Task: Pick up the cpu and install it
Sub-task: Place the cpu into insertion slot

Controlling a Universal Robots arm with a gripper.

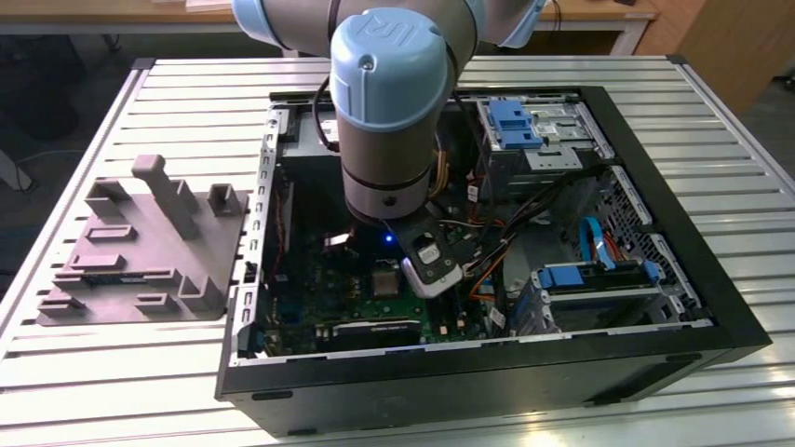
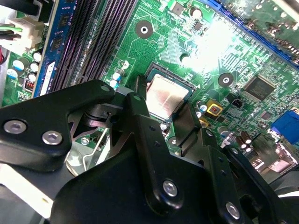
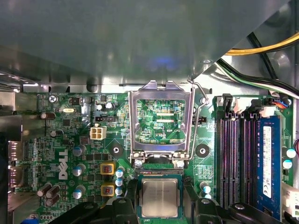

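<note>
Silvery-grey cpu [image 3: 159, 197] looks square, flat, faintly reflective.

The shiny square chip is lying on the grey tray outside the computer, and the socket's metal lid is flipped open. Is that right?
Not quite. The cpu isn't on the grey tray. It is inside the computer, over the green motherboard, by the gripper. The first wrist view shows it. The socket's metal lid is flipped open.

Silvery square cpu [image 3: 160, 198], flat, seemingly seated in motherboard socket [image 3: 161, 218]
</note>
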